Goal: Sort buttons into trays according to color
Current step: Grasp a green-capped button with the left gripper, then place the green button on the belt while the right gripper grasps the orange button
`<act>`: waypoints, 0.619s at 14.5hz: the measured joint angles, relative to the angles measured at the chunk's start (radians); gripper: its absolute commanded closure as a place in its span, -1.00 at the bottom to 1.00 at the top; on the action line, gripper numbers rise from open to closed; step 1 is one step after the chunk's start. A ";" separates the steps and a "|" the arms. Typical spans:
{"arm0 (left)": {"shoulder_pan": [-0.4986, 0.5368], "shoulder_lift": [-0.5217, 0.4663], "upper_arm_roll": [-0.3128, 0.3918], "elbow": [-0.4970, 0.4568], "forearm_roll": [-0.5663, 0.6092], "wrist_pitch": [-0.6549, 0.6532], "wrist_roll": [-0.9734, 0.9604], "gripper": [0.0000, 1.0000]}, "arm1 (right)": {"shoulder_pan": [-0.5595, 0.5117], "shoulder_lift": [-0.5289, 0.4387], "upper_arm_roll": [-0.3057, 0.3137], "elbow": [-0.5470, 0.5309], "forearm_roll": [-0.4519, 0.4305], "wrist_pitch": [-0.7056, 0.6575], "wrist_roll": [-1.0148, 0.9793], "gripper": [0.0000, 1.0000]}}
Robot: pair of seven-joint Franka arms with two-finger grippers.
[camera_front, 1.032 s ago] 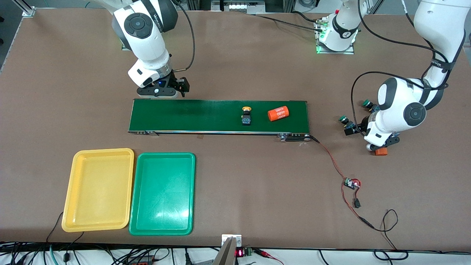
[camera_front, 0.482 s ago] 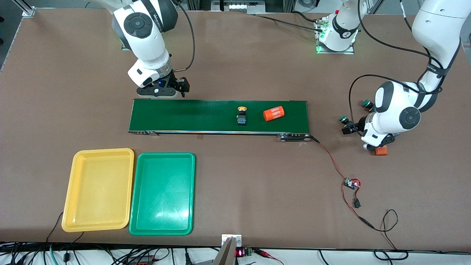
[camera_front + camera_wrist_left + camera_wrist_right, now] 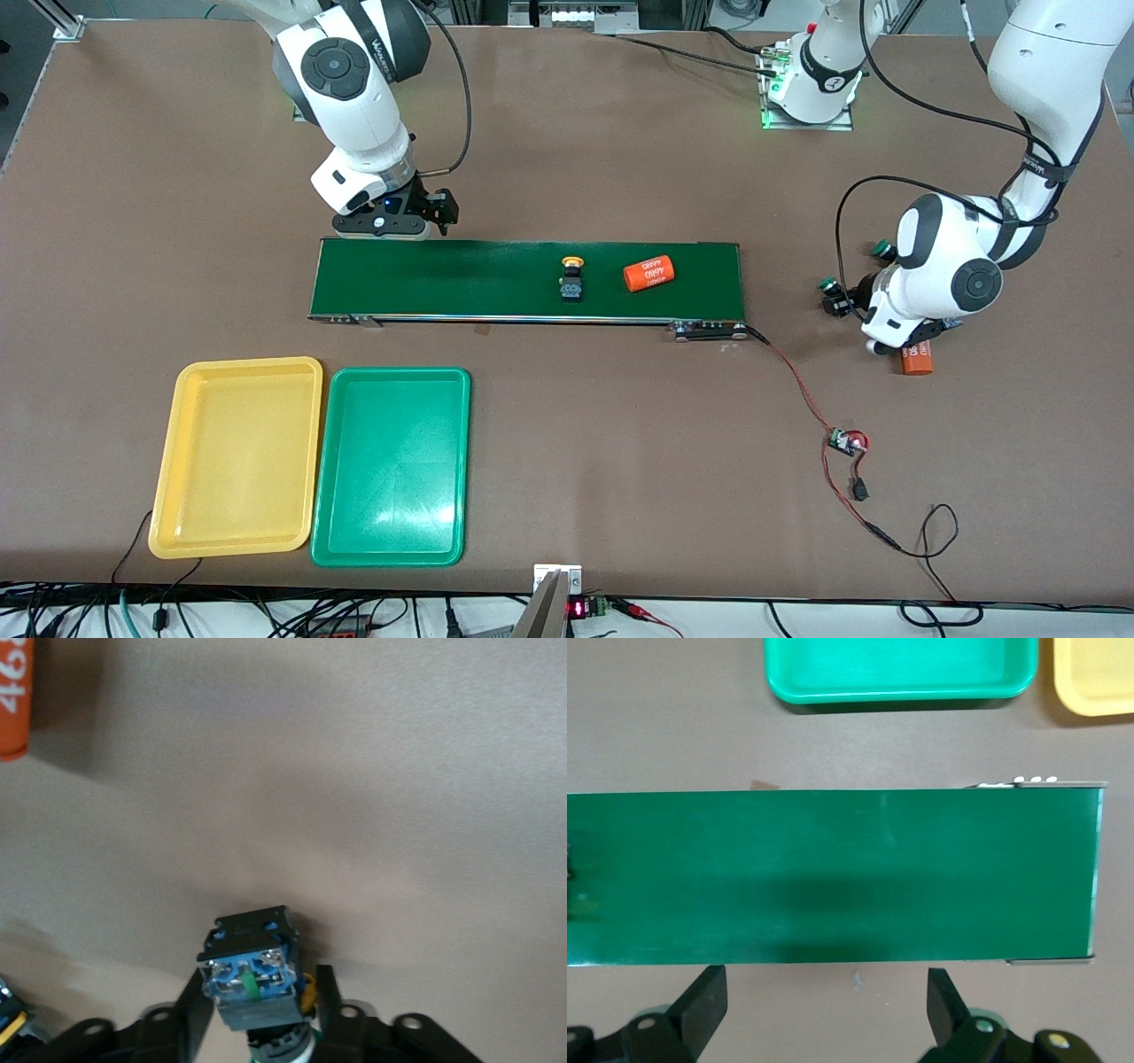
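waiting open-jawed by belt (image 3: 527,279), right gripper (image 3: 390,221); yellow tray (image 3: 239,540), green tray (image 3: 390,554) bare. yellow button (image 3: 572,277) rides belt. left gripper (image 3: 266,1028) clamps button (image 3: 252,970) off belt's end; next, carry it to belt.

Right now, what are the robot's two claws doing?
Left gripper: fingers closed on a button.
Right gripper: open, holding nothing, beside the conveyor belt.
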 measured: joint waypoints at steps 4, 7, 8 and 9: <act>-0.001 -0.033 -0.027 0.018 0.000 -0.003 0.016 1.00 | 0.034 0.112 0.001 0.083 0.006 0.004 -0.012 -1.00; -0.035 -0.091 -0.082 0.063 0.000 -0.084 0.044 1.00 | 0.061 0.184 0.002 0.141 0.006 0.009 -0.012 -1.00; -0.058 -0.112 -0.101 0.074 0.000 -0.116 0.051 1.00 | 0.064 0.196 0.002 0.154 0.007 0.009 -0.012 -1.00; -0.081 -0.129 -0.119 0.081 0.000 -0.140 0.057 1.00 | 0.067 0.204 0.002 0.166 0.009 0.009 -0.012 -1.00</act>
